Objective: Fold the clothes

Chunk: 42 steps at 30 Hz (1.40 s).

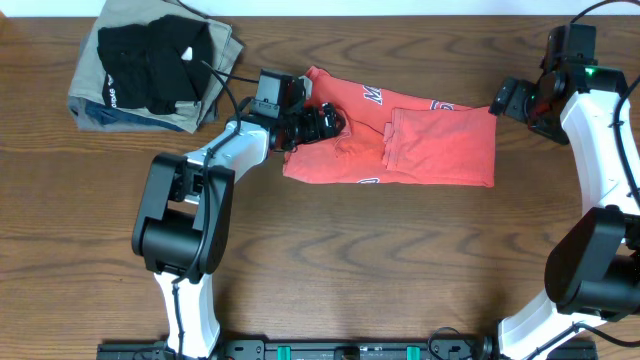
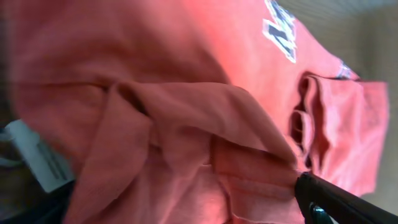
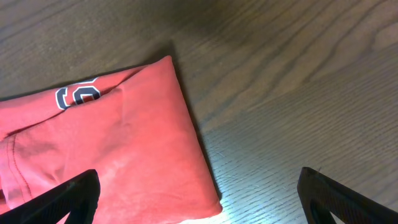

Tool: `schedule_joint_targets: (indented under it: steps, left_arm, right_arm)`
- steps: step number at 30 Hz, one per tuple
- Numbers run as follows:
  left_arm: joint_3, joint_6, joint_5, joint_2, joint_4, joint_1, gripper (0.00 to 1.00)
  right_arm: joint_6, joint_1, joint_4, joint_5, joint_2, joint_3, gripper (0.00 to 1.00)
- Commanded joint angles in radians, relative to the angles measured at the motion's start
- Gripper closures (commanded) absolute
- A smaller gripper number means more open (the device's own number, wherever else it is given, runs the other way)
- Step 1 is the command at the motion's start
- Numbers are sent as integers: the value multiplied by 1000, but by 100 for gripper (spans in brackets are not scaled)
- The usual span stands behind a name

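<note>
Left gripper (image 1: 322,122) fingers spread wide, parked on the bunched left end of the T-shirt (image 1: 430,145) | right gripper (image 1: 503,98) wide apart too, just off its top-right corner | shirt lies partly folded mid-table (image 1: 350,260)

Wood table (image 1: 350,250), dark: carried 1 red-orange T-shirt (image 1: 440,145), part-folded, centre far side; 1 stack of grey, blue and black garments lay far-left corner.

The left arm (image 1: 228,150) is reached forward and rightward, and the left gripper (image 1: 325,122) is held with jaws wide apart. The right arm (image 1: 600,125) is bent inward, and the right gripper (image 1: 503,98) is likewise spread wide.
</note>
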Motion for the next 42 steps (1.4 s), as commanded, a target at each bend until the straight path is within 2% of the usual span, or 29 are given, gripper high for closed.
schedule_joint_targets:
  steps: [1,9,12,18,28,31,35,38,42]
  left_arm:
    - [-37,-2,-171,56,-63,9,6]
    - [-37,0,-170,56,-68,-22,5]
    - [-37,0,-170,56,-56,-40,0]
    - [-37,0,-190,57,-49,-51,0]
    - [-36,-4,-584,32,-245,15,1]
    - [-30,-3,-633,-15,-317,57,1]
    - [-27,0,-613,-150,-377,94,2]
    - [-27,22,-531,-277,-390,84,18]
    - [-27,50,-390,-411,-389,30,51]
  right_arm:
    - [17,-4,-2,10,2,-3,1]
    - [17,-3,-2,10,2,-3,1]
    - [17,-4,-2,10,2,-3,1]
    - [17,-4,-2,10,2,-3,1]
    - [17,-3,-2,10,2,-3,1]
    - [17,-4,-2,10,2,-3,1]
    - [17,-4,-2,10,2,-3,1]
    - [17,-4,-2,10,2,-3,1]
    - [17,-4,-2,10,2,-3,1]
